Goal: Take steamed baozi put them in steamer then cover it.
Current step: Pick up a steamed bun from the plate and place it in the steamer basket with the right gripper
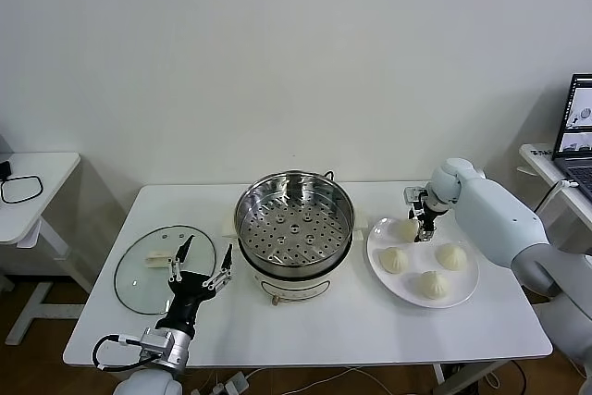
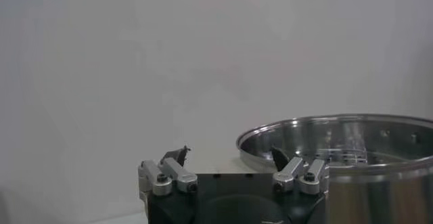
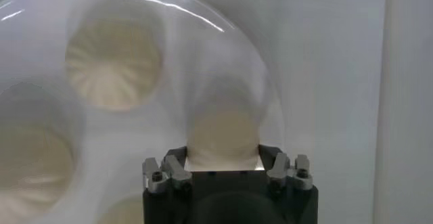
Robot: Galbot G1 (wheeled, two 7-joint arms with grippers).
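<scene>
Room: plain pale wall (image 1: 296,53); side desk (image 1: 37,178) at left, laptop (image 1: 578,122) at far right.
Tabletop (image 1: 314,321): white, rectangular.
Steamer (image 1: 294,224): centre of tabletop, holed tray bare, uncovered.
Lid (image 1: 153,270): glass, flat on tabletop left of steamer.
Buns (image 1: 433,285): four on white plate (image 1: 462,291), right of steamer.
Right gripper (image 1: 418,224): down at the far-left bun (image 3: 223,134); fingers either side of it, seemingly touching, grip not certain.
Left gripper (image 1: 201,265): near lid's edge, fingers apart, empty.
</scene>
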